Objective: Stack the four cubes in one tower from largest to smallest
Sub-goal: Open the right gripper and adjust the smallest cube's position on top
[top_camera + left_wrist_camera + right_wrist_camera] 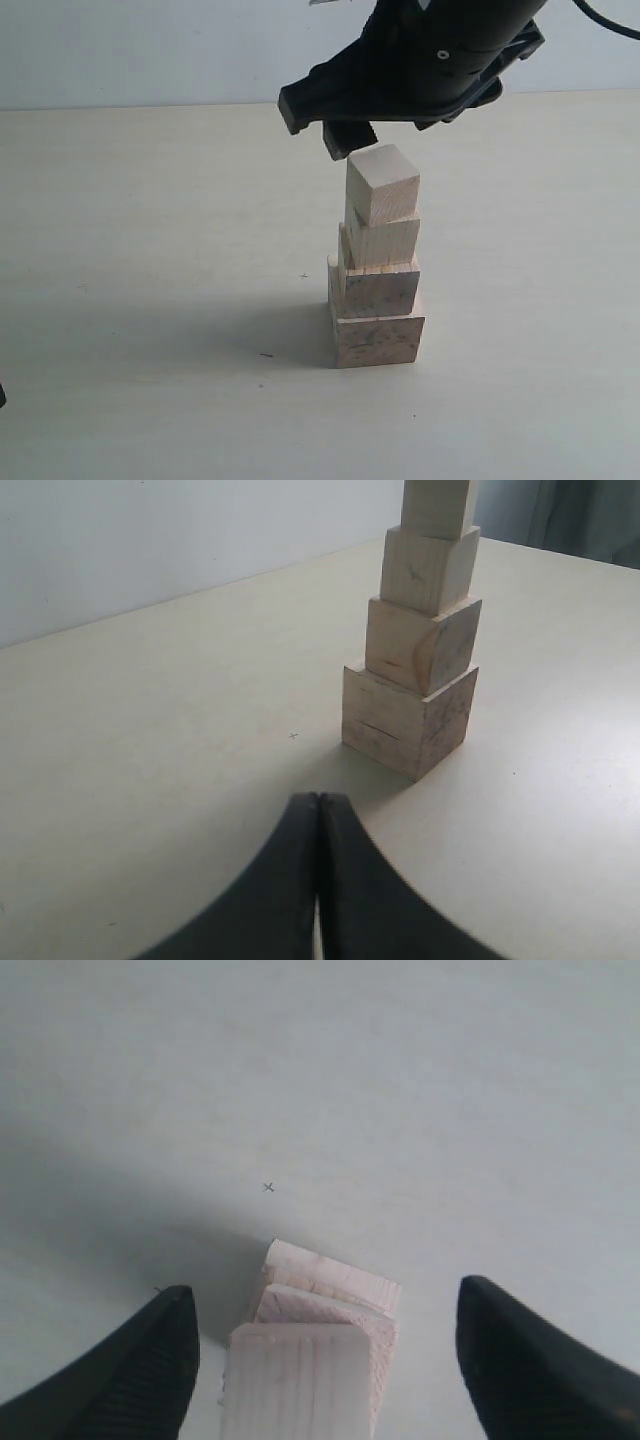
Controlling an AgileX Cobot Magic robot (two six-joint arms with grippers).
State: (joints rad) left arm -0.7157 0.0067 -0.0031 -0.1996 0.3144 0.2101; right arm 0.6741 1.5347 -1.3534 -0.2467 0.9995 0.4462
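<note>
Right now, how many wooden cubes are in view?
4, in one tower: largest cube on the table, second cube on it, third cube above, smallest cube on top. None seems hidden.

4-cube tower (377, 265) on table (150, 260)

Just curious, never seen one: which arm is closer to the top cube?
Right. Its end effector hangs open right over the top cube. The left end effector, shut, sits low and back from the tower.
</note>
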